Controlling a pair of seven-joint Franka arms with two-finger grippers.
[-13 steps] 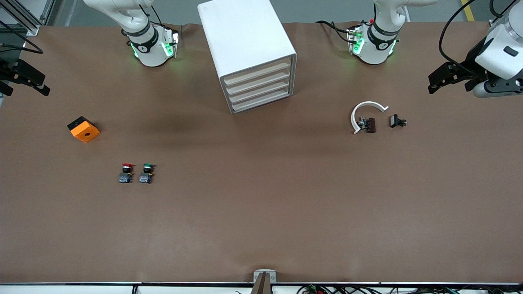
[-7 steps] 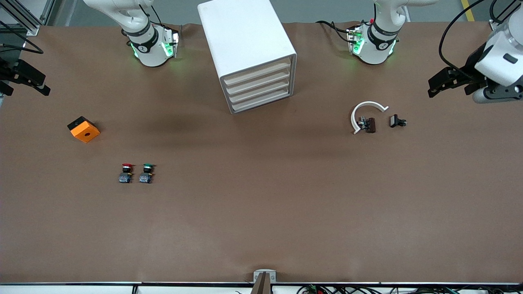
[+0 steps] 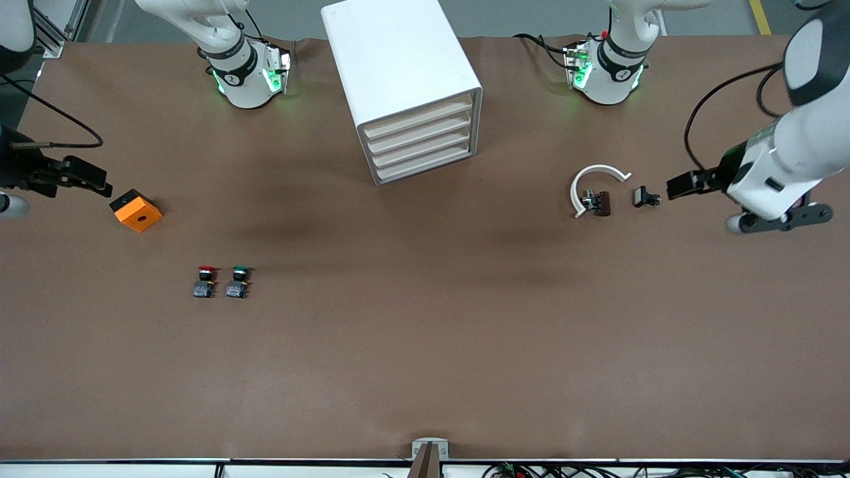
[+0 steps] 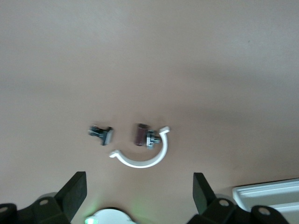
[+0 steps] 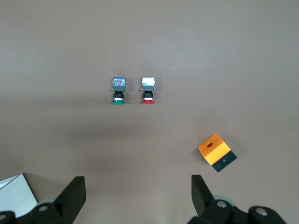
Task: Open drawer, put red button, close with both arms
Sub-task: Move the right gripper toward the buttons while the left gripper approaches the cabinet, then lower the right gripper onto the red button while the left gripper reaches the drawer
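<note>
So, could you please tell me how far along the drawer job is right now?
Nothing looks done: all four drawers of the cabinet are shut, and the red button sits on the table beside the green one. The left gripper and right gripper are open and empty. Opening, loading and closing remain.

Brown matte table cover (image 3: 425, 345) fills nearly the whole front view, a few shallow wrinkles, soft blurry shadows near mid-table. Lighting diffuse and even, no hard glare. Grey floor (image 3: 485, 16) visible past the table edge where the bases stand, with a yellow floor stripe (image 3: 760, 16) at the left arm's corner. Aluminium frame profile (image 3: 56, 30) at the right arm's corner. Along the camera-side edge: white rail (image 3: 133, 468), small grey bracket (image 3: 429, 450) at its middle, loose cable bundle (image 3: 564, 470) toward the left arm's end.
</note>
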